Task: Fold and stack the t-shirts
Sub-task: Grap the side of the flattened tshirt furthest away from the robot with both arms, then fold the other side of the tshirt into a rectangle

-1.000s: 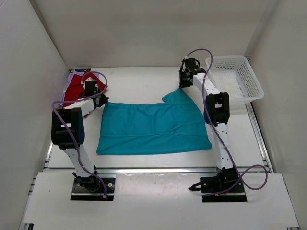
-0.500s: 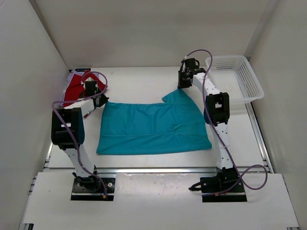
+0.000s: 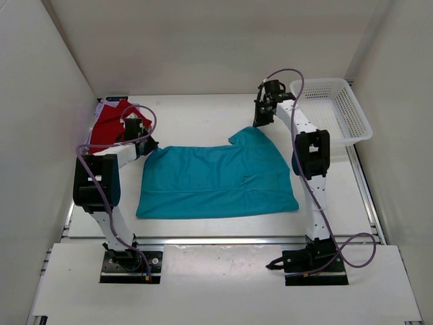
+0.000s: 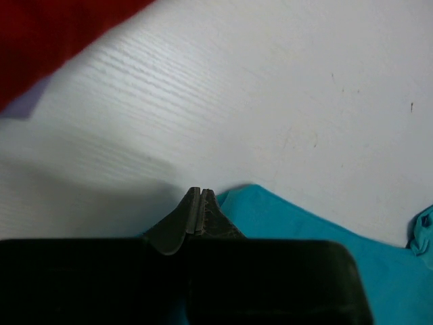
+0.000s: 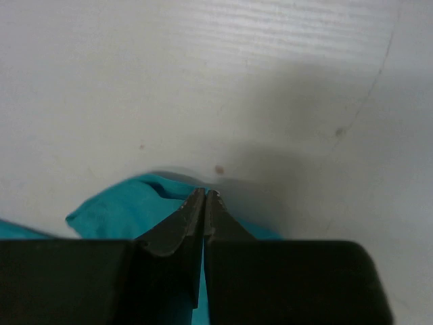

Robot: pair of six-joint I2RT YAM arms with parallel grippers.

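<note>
Spread flat across the middle of the top view, on the white table [image 3: 196,115]: the teal t-shirt [image 3: 216,179], long edge toward the bottom of the frame, one sleeve poking toward the upper right.

At the shirt's upper-left corner, low over the cloth: the left gripper [image 3: 149,145]. Clenched, jaws pressed flat together with no gap in the left wrist view. Tips right at the teal edge, that corner drawn up into a small point toward them. Most likely pinching the hem, though the cloth between the pads is too thin to make out.

At the sleeve tip, upper right of centre in the top view: the right gripper [image 3: 259,122], pointing down. Likewise clamped tight in the right wrist view, with a raised fold of teal gathered at the tips and bare table beyond. Grasping the sleeve.

In the upper-left part of the top view, bunched against the left wall beside the left arm: the red t-shirt [image 3: 108,125]. Apart from the teal one, a strip of bare table between. Just under the red cloth at the upper left of the left wrist view, a pale lavender patch [image 4: 24,105], blurred.

At the upper right of the top view, beside the right wall: a white lattice basket [image 3: 329,80].
</note>
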